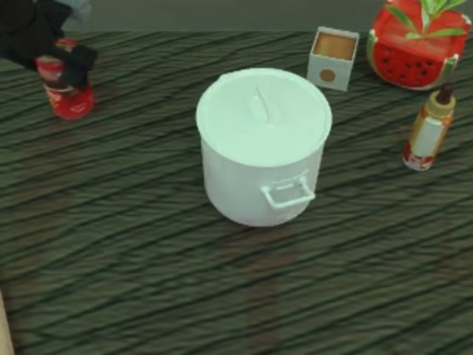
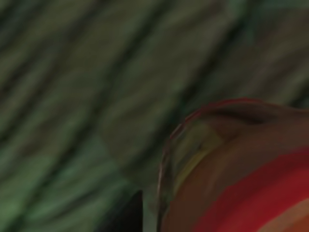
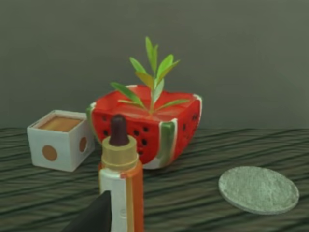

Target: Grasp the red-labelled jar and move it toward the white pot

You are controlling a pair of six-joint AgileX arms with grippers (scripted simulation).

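Left hand over the red-labelled jar, far left; grip cannot be told. Jar well apart from white pot; move remains.

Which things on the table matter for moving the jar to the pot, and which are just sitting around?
In the job: the red-labelled jar at the table's far left, the left gripper on it, and the white pot in the middle.

Lying about: sauce bottle, watermelon planter, small white box, grey disc.
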